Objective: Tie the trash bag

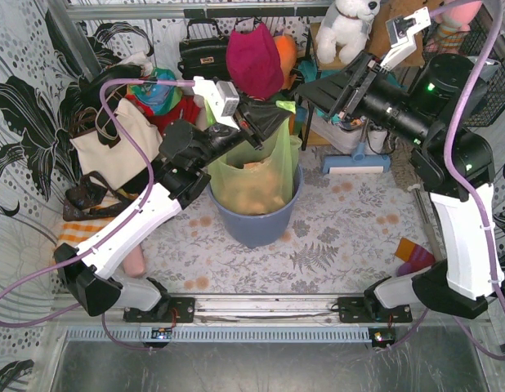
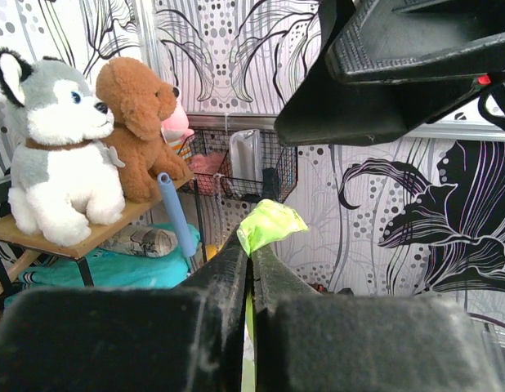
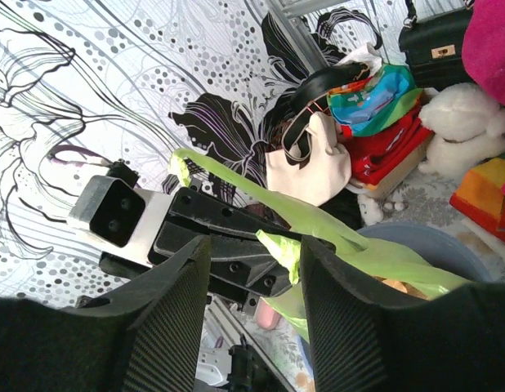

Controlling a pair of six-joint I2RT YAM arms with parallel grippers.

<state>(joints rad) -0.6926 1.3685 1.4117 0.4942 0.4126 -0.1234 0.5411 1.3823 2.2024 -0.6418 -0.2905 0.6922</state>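
- The trash bag [image 1: 261,184] stands in the blue bin [image 1: 256,229], its top drawn up as a strip.
- The left claw [image 2: 250,253] is clenched on this strip.
- The right claw [image 3: 254,261] is released, the strip just before it.
- Advice: hold the strip tight, grasp it low, pull gently; I think thin plastic tears easily.

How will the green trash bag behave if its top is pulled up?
The trash bag is probably floppy: its thin film hangs creased from the left gripper and stretches into a narrow strip. It seems light, since only crumpled paper shows through. The pinched tip is small, so it may slip out.
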